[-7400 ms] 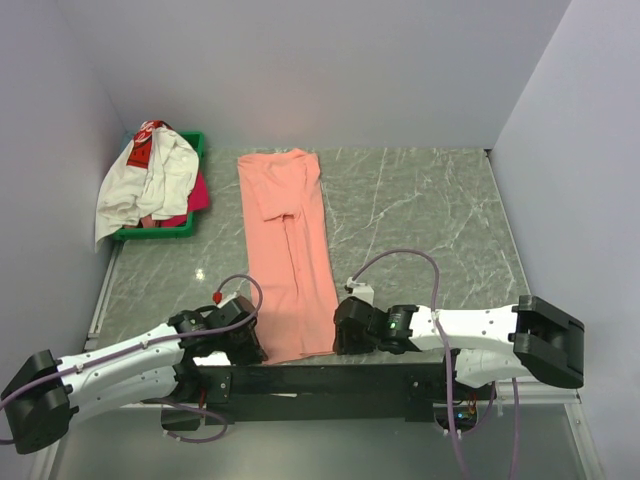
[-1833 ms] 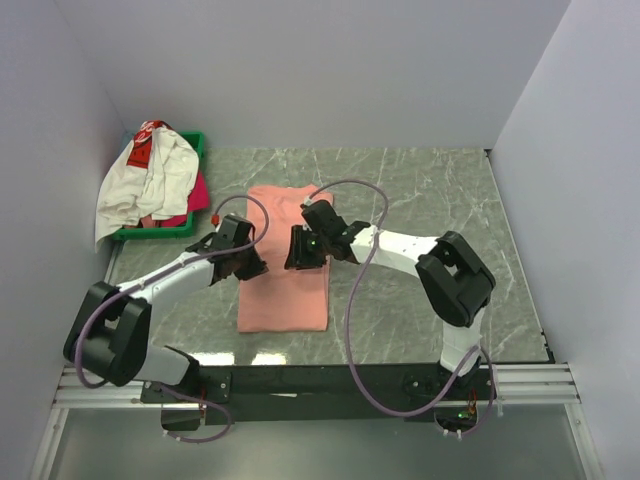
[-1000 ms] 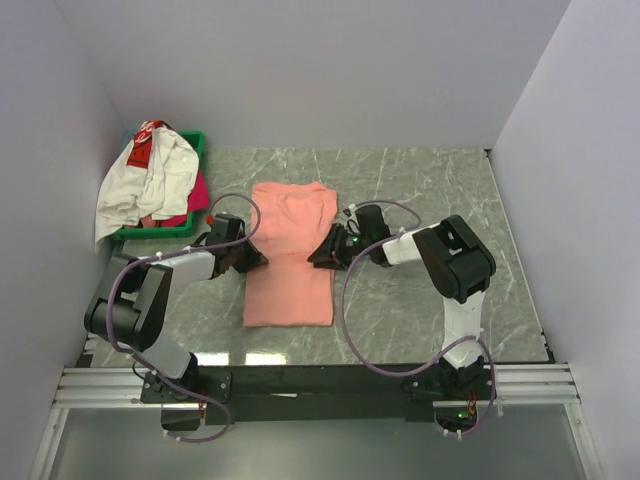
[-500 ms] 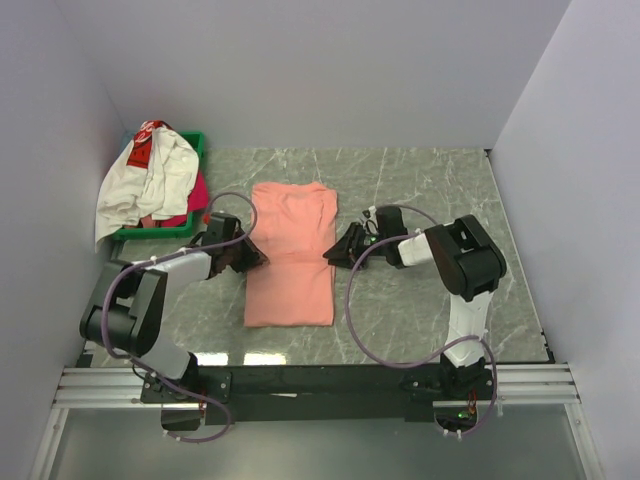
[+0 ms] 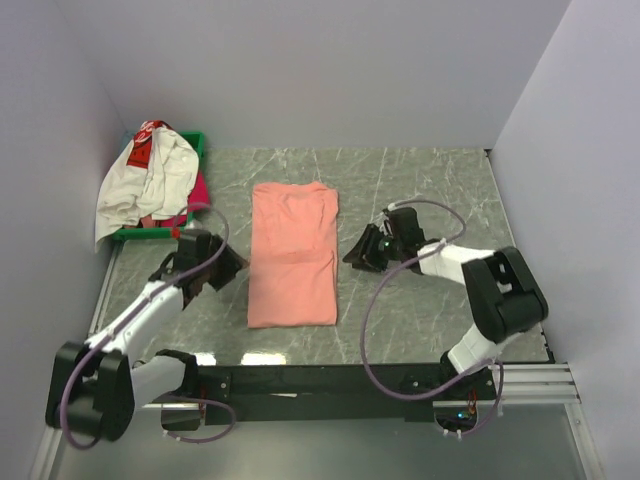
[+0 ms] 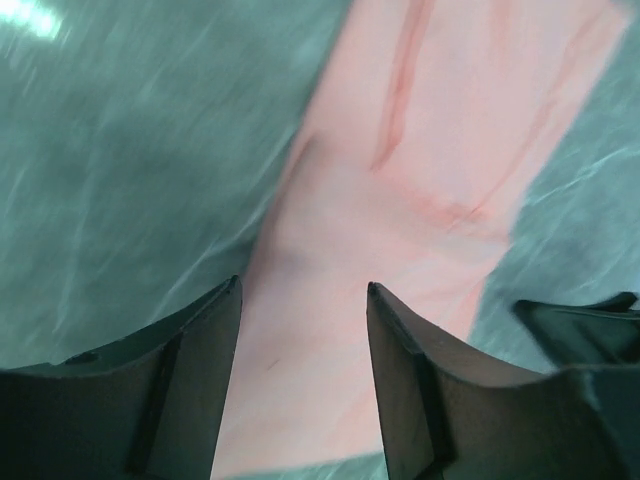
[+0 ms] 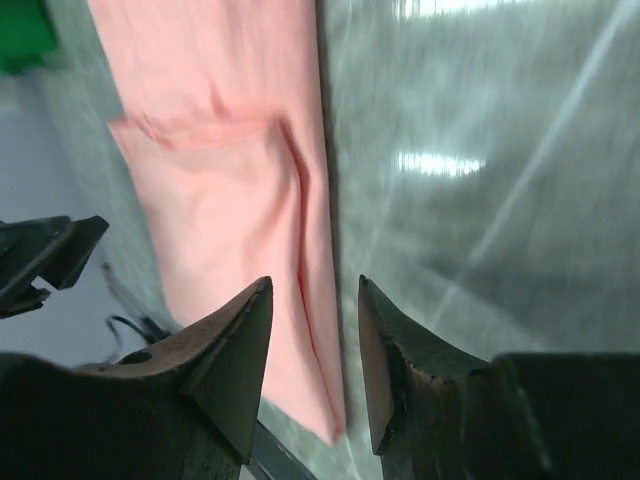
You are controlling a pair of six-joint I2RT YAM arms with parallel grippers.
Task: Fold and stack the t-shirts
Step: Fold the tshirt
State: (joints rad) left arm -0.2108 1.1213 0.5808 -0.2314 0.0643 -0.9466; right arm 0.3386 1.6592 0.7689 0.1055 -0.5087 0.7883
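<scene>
1. Shirt-folding with one garment down: the salmon-pink shirt [image 5: 292, 258] lies flat on the table [image 5: 430, 190] as a neat folded oblong. It sits between the two pairs of jaws and neither touches it.
2. The left gripper [image 5: 226, 268] hangs just off one long edge of the cloth. Its jaws stand fairly wide and hold nothing. From its wrist camera, pink cloth fills the gap ahead of and below the jaws, with a few soft creases but nothing pinched.
3. The right gripper [image 5: 360, 252] sits near the opposite long edge. Its jaws are parted more narrowly and are also empty. The shirt's edge and a low ridge of cloth run past just ahead of the gap.
4. Well beyond the left jaws, in the far corner, a green tray [image 5: 196, 140] holds the rest of the work. A white shirt [image 5: 150, 185] with a red patch is heaped over its rim, and a magenta shirt [image 5: 198, 192] shows beneath it.
5. The pink shirt's fold looks unfinished, perhaps one halving short. The step in hand appears to be letting go and clearing off.
6. The next move likely falls to both arms, which go to the pink shirt's near corners. Taking the next shirt later would need wide jaws over the white heap and a pinch on the top layer only, so the magenta one stays put. The shirt would then have to be dragged out and spread on bare stone.
</scene>
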